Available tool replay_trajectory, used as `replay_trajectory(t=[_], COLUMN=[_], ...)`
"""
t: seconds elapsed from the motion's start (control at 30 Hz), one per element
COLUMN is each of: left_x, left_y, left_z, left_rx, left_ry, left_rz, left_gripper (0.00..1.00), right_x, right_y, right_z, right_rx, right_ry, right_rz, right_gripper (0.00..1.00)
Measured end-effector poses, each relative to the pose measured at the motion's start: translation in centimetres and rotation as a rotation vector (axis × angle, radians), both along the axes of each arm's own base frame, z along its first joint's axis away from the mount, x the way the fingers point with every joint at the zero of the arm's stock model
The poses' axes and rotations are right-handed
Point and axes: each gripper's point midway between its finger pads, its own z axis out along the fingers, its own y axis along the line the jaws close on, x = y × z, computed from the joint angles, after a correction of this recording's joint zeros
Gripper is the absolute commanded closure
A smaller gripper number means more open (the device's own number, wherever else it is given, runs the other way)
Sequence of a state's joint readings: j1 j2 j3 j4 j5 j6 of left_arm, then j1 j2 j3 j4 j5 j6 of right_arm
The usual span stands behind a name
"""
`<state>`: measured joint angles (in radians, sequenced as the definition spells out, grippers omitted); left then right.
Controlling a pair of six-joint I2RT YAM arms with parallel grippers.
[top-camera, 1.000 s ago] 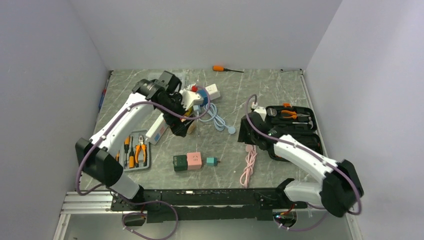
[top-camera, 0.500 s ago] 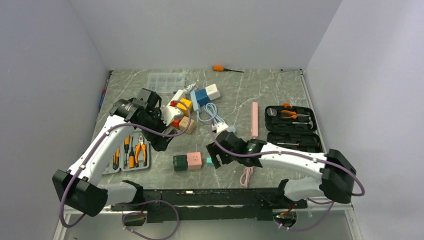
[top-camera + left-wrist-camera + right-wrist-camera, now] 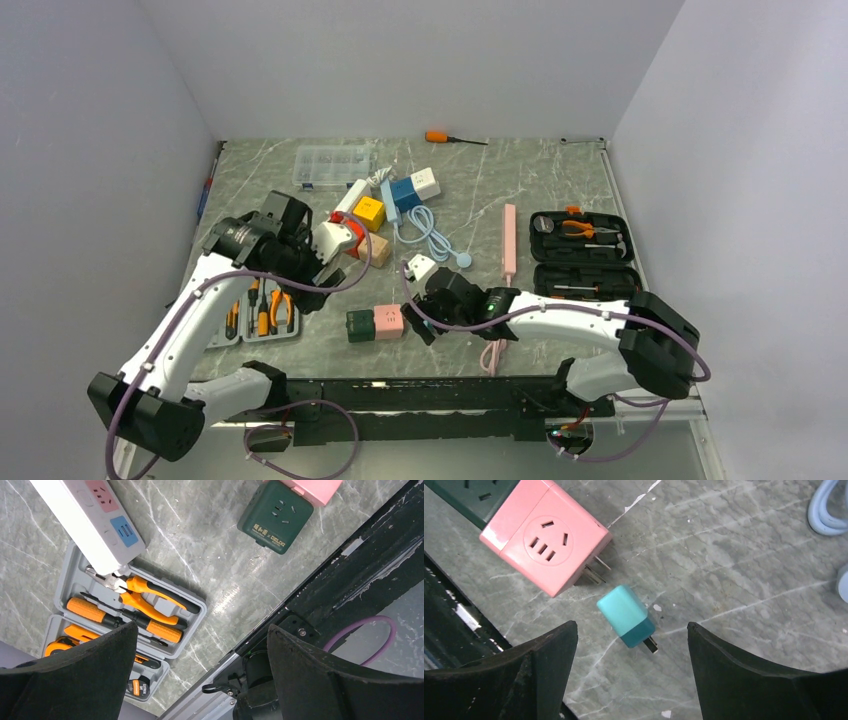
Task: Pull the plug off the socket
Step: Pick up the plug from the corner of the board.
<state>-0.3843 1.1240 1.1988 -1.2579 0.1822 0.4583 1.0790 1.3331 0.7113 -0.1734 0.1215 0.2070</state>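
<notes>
Teal plug (image 3: 626, 614) — laid flat on the marbled surface (image 3: 734, 580), just beside the bare prongs of the pink cube socket (image 3: 544, 537), not inserted; the pink cube is still joined to the green one.
Right pincer (image 3: 629, 630) — spread wide astride the plug, as for a grasp; nothing is held or touched.
Left pincer (image 3: 200, 635) — fully spread and empty, hung above the tool tray (image 3: 70, 572).

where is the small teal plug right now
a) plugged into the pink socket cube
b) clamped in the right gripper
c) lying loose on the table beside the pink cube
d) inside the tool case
C: in the right wrist view the teal plug lies flat on the table just off the pink cube, and the open right gripper is not touching it.
</notes>
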Motion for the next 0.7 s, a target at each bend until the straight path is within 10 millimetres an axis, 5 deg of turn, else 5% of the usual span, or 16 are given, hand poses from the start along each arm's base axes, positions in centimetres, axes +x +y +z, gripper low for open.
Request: replay_trajectory(t=[0.4, 0.53, 0.67, 0.7], left_x=[-1.8, -2.0, -2.0, -2.0], left_y=[1.3, 1.4, 1.4, 1.4], left_z=[-0.7, -1.2, -1.4, -1.4], left_rx=[-0.012, -0.006, -0.006, -0.007], left_ry=[-0.053, -0.042, -0.043, -0.045], left_rz=[0.027, 0.031, 0.033, 0.033], left_gripper=[0.01, 0.01, 0.01, 0.01], right_x=[0.4, 0.8, 1.2, 1.3], right_y=[0.6, 1.2, 1.4, 1.3], right_z=[-5.1, -5.2, -5.0, -5.0], right_rx=[-0.108, -0.098, -0.091, -0.088], right_ry=[0.027, 0.023, 0.02, 0.019], right_rz=[0.044, 0.032, -0.005, -0.021], right_gripper=[0.34, 0.62, 1.0, 1.0])
